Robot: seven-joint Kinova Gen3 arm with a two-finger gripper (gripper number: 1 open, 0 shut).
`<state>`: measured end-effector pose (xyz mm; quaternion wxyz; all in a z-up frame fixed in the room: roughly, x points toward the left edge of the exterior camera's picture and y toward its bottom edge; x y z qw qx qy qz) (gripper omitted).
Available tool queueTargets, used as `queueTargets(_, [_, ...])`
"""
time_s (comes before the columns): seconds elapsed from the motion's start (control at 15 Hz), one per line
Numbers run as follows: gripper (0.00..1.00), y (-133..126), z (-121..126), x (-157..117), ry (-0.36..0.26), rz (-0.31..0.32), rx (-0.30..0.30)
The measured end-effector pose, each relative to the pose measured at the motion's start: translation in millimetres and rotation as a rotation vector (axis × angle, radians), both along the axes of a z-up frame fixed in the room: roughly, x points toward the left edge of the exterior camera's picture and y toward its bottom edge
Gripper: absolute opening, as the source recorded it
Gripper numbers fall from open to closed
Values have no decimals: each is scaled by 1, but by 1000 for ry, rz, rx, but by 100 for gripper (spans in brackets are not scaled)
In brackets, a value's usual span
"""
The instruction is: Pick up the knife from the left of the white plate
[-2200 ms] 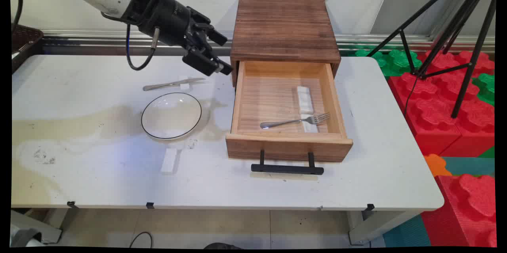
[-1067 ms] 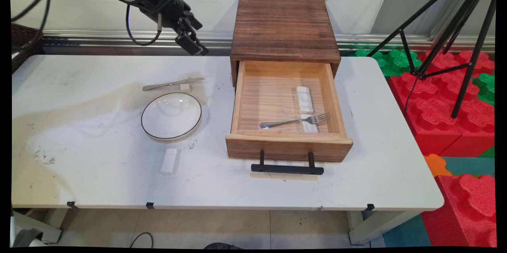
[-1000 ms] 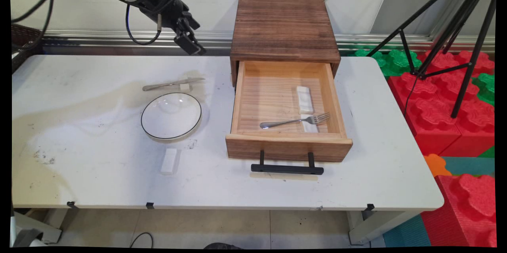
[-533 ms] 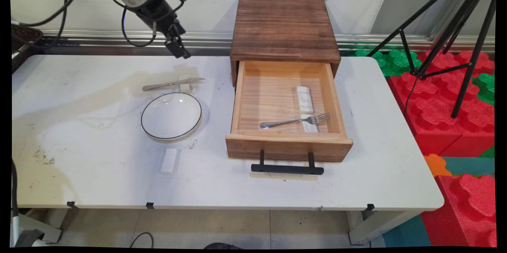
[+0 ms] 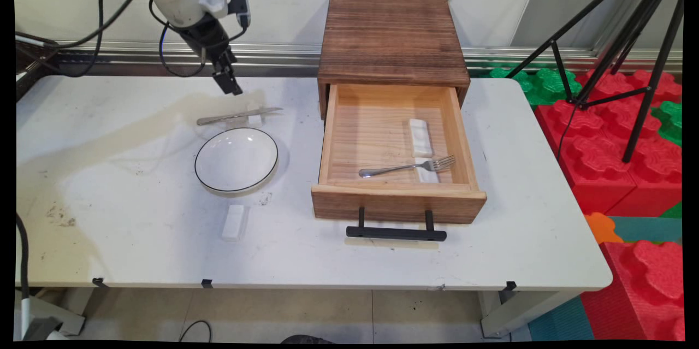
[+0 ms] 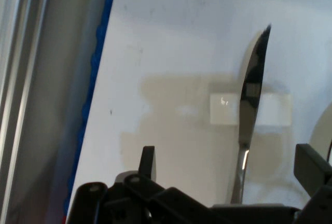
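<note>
main view: gripper [image 5: 228, 82] hangs above the far-left part of the white table [image 5: 136, 240], just behind the knife [image 5: 238, 116], not touching it. nothing held. hand view has the two fingers [image 6: 147, 162] spread wide with table showing between them, so jaws open.

knife lies flat with its long axis running roughly left-right across the table, handle to the left, tip pointing right toward the wooden drawer box [image 5: 390, 43]. its blade crosses a small white rest [image 5: 254, 117], so the blade end looks propped up a bit, though that is hard to confirm from this angle. in the hand view the knife [image 6: 248, 125] runs bottom to top, tip up, over the white rest [image 6: 250, 109], sitting nearer the right finger than the left.

just in front of the knife: white bowl with a dark rim [image 5: 236, 159], apart from it. nearer still, a second white rest [image 5: 233, 222] lies alone on the table.

drawer [image 5: 397, 147] is pulled open. inside, a fork [image 5: 407, 167] lies left-right, tines to the right on a white rest [image 5: 426, 172]; another white rest [image 5: 420, 136] lies behind it.
</note>
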<state>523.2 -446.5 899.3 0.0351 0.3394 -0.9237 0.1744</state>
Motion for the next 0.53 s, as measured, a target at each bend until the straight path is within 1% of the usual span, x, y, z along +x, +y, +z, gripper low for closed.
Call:
queueTargets(0.27, [100,-6,-22,11,-31,11,49])
queueTargets(0.53, [100,-11,-43,18,-44,19,100])
